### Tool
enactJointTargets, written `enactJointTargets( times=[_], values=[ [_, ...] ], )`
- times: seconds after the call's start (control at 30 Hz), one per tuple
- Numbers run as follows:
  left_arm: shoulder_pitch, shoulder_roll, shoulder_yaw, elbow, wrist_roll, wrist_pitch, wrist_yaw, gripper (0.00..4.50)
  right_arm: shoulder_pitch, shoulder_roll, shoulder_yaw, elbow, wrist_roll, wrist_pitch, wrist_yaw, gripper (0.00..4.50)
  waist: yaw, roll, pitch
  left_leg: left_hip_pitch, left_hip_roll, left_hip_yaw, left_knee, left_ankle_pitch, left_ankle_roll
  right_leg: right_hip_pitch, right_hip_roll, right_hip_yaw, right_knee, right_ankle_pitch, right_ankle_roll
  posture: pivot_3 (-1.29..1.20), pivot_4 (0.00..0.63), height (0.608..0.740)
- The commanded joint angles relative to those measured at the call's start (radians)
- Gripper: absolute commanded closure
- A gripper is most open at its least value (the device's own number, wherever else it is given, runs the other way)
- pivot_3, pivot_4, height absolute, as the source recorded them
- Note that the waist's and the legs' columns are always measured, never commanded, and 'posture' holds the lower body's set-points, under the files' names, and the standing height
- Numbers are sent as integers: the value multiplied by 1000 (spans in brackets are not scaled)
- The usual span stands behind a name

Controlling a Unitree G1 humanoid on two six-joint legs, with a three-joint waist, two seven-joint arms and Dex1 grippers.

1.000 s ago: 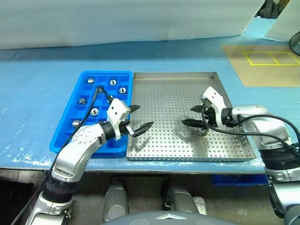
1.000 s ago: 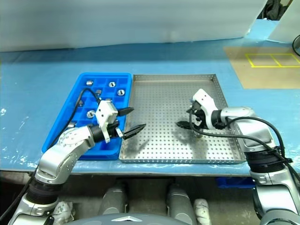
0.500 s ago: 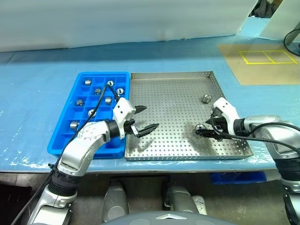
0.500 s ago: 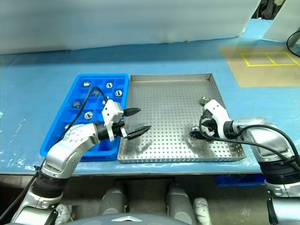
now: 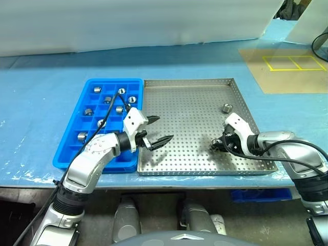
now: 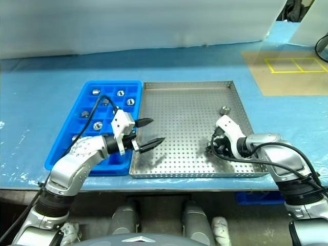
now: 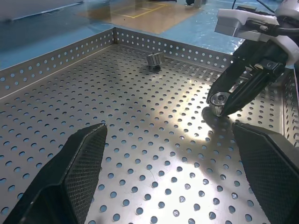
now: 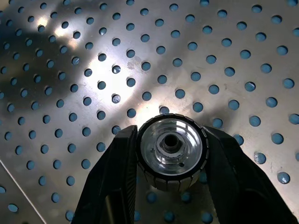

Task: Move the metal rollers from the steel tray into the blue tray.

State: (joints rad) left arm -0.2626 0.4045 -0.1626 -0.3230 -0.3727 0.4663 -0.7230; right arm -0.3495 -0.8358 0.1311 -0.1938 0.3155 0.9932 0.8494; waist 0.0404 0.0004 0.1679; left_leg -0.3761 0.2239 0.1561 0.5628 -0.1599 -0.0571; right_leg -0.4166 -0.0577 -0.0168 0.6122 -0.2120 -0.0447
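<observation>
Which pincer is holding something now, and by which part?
The right pincer is closed on a roller, gripping its ribbed round sides, down on the steel tray. The left pincer is open, holding nothing.

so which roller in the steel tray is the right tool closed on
The roller near the steel tray's front right, between the right tool's fingers. The other roller lies free farther back.

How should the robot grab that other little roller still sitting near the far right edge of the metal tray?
Probably by its round sides, coming down from above. The loose roller sits alone on the steel tray, close to the right rim, so fingers fit best on its two open sides.
</observation>
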Motion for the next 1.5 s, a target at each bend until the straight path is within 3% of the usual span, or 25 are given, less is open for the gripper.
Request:
enactJointTargets(
  times=[0.03, 0.23, 0.5, 0.8, 1.03, 1.27, 1.5],
  values=[
    [11, 4, 22, -28, -2, -22, 7, 0, -48, 4, -16, 14, -3, -44, 3, 2885, 0, 0, 0, 0, 0, 0, 0, 0, 0, 0, 0, 0, 0, 0, 0, -149, 150, 740],
    [74, 15, 56, -109, -14, 1, 54, 0, -202, 119, -19, 54, 43, -78, 18, 2885, -5, 0, 0, 0, 1, 0, 0, 0, 0, -1, 0, 0, 2, 0, 0, -65, 150, 740],
    [255, 0, 131, -280, -12, 52, 194, 0, -405, 339, 104, 192, 6, -174, 28, 2885, 15, 0, 0, -2, 1, -1, 0, 0, 0, -2, 0, -2, 1, 0, 0, 107, 150, 740],
    [427, -12, 177, -408, 9, 59, 315, 0, -581, 598, 147, 493, -85, -384, -20, 2885, 67, 0, 0, -7, 1, -3, -1, 0, 0, -5, -1, -5, 1, 0, -1, 262, 150, 740],
    [488, -18, 180, -472, 20, 67, 378, 0, -624, 691, 183, 717, -165, -525, 9, 2885, 108, 0, 0, -9, 1, -4, -1, 0, -1, -6, -1, -6, -1, 0, 0, 348, 150, 740],
    [515, -10, 192, -477, 23, 55, 387, 0, -614, 718, 190, 775, -195, -558, 49, 2885, 117, 0, 1, -10, 1, -5, -1, 0, 0, -7, -1, -7, 0, 0, 0, 357, 150, 740],
    [476, 3, 181, -451, 20, 56, 367, 0, -583, 706, 167, 747, -201, -568, 50, 501, 118, 0, 1, -9, 1, -5, -1, 0, -1, -7, -1, -7, 0, 0, 0, 314, 150, 740]
  ],
)
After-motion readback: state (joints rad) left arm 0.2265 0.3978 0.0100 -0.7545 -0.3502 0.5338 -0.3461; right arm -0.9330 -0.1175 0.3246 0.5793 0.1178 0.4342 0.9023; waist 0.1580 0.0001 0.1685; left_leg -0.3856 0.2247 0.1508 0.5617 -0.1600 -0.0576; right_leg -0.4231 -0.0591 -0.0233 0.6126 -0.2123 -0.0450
